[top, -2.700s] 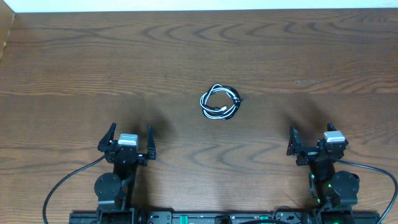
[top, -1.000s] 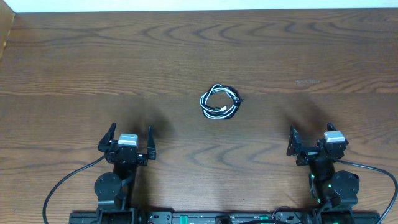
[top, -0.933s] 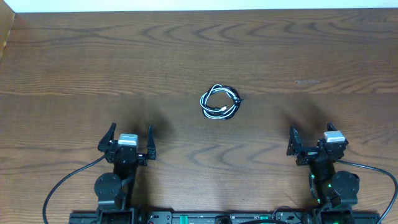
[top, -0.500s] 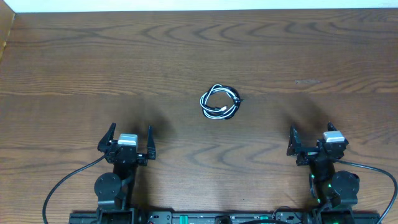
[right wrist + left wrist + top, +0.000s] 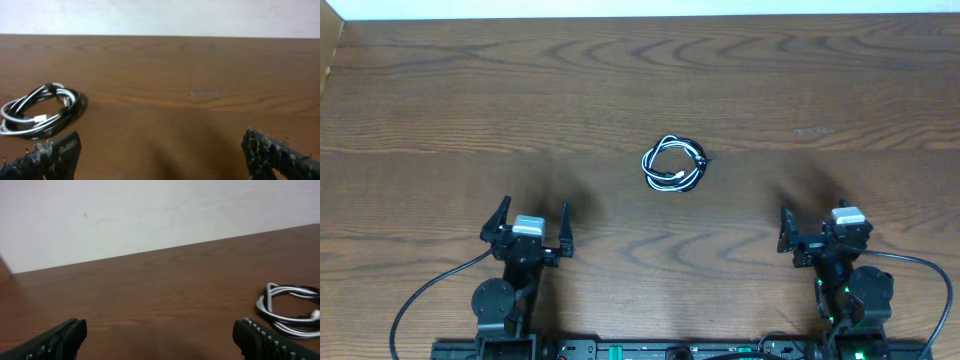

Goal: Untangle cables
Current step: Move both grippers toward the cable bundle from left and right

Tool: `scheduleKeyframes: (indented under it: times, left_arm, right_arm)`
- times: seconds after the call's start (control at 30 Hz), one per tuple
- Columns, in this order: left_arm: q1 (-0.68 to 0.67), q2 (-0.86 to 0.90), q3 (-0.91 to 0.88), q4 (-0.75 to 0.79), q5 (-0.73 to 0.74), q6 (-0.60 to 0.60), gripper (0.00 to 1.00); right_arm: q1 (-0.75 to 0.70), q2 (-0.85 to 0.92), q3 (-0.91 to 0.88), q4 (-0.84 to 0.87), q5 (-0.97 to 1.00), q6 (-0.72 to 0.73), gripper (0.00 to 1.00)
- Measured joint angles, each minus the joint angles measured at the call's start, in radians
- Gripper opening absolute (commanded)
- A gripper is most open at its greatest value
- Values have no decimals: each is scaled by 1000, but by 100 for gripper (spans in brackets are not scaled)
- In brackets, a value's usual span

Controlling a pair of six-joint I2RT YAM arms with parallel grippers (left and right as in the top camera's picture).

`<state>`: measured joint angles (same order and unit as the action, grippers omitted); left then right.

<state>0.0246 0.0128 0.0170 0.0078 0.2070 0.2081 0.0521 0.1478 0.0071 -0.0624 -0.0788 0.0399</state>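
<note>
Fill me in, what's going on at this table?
Nothing is being handled yet. The white cable and black cable lie coiled together in one small bundle in the middle of the wooden table. The left end effector and right end effector sit near the front edge, both open and empty, well short of the bundle. Untangling has not started.

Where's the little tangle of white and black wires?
In the overhead view, the coiled white and black cables lie near the centre of the brown wooden table, ahead of the left gripper and right gripper.
</note>
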Motion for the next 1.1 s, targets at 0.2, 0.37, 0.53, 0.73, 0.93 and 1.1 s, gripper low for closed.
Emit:
scheduleKeyframes:
  times: [0.2,0.37,0.53,0.73,0.93,1.1]
  left_arm:
    - [0,82,21,-6,101,-6,98]
    - [0,226,141,-32,195,-24,98]
    - [0,453,354,-107,318,-28,98]
    - [-3,774,636,-253,467,-36,98]
    - [-72,1075,919,-426,532,-48,98]
    - [-150,1268,1087,-515,548,-51,98]
  right_arm:
    - [0,7,3,2,-37,0,99]
    - [0,10,41,3,-47,0,99]
    - [0,51,119,-9,-60,1,99]
    - [0,219,288,-58,-67,3,99]
    - [0,469,510,-180,-98,5,99]
    - [0,682,694,-283,-145,4,99]
